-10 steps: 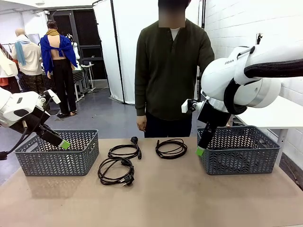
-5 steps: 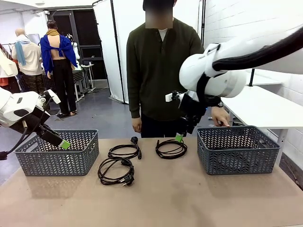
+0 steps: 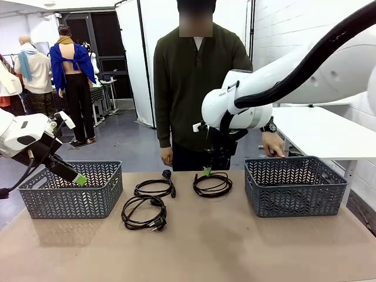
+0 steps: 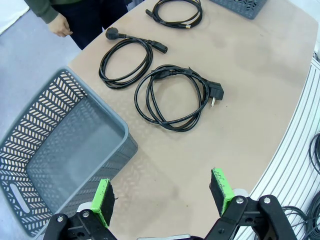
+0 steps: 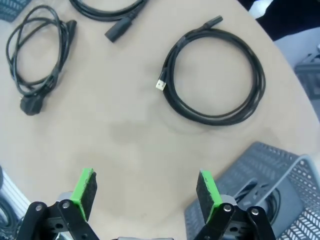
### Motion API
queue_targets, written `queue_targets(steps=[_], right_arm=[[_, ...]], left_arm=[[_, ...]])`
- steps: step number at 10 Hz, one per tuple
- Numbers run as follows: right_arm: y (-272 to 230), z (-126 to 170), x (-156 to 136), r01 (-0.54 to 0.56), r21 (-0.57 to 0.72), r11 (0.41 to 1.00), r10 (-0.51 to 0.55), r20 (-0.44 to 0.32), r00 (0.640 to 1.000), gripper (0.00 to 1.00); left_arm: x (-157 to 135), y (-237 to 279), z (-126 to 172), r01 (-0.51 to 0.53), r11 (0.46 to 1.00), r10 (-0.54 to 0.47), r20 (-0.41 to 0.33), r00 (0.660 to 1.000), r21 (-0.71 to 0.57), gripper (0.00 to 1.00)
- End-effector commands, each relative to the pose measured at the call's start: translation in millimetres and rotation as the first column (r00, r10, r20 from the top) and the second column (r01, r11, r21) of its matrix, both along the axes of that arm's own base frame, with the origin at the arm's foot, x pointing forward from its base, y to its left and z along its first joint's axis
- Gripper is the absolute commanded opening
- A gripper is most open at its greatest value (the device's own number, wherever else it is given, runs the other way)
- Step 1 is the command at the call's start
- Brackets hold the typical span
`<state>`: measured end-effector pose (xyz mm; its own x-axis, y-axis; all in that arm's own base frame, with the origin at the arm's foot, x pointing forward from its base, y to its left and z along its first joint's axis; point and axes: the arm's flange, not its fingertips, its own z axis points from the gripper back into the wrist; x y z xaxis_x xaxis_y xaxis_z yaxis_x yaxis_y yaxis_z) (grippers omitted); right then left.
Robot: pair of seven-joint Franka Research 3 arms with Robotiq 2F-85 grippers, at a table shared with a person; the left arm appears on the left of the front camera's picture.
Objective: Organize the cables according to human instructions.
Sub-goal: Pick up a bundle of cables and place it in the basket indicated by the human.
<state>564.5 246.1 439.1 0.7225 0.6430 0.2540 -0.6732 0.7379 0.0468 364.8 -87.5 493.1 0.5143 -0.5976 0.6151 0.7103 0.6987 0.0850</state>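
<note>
Three cables lie coiled on the table: one at the middle left (image 3: 167, 174), one nearer me (image 3: 158, 223), one to the right (image 3: 227, 187). My right gripper (image 3: 207, 171) hangs open well above the table, with the right coil ahead of its fingers. Its own camera looks down on that coil (image 5: 210, 119), and its green pads (image 5: 84, 192) have nothing between them. My left gripper (image 3: 79, 179) stands open over the left grey basket (image 3: 70, 200). The left wrist view shows the same coils (image 4: 216, 91) (image 4: 160, 48) (image 4: 176, 25). The human stands behind the table with one hand (image 3: 273, 144) at the right basket's far rim.
The right grey basket (image 3: 295, 194) stands right of the coils. Black loops show inside it (image 5: 261, 197) in the right wrist view. The left basket (image 4: 65, 145) has nothing in it. The person's other hand (image 3: 167, 155) hangs by the far edge. The table's near half is bare.
My right arm has swung left from the right basket's front corner towards the right coil. The person has stepped left and rests a hand at that basket. The left arm is still.
</note>
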Motion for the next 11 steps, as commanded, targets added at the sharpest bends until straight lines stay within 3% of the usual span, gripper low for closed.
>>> queue_targets(steps=[1, 10, 11], right_arm=[[6.7, 0.6, 9.6, 0.027, -0.014, 1.0, -0.027, -0.018, 0.999, 1.0], [4.9, -3.3, 5.2, 0.003, 0.007, 1.0, -0.003, -0.015, 1.0, 1.0], [11.7, -4.7, 13.7, 0.058, 0.029, 0.998, -0.057, -0.027, 0.998, 1.0]], left_arm=[[0.8, 0.7, -0.2, -0.012, 1.0, 0.012, -0.003, 1.0, -0.005, 1.0], [0.8, 0.7, -0.2, -0.012, 1.0, 0.012, -0.003, 1.0, -0.005, 1.0], [0.8, 0.7, -0.2, -0.012, 1.0, 0.012, -0.003, 1.0, -0.005, 1.0]])
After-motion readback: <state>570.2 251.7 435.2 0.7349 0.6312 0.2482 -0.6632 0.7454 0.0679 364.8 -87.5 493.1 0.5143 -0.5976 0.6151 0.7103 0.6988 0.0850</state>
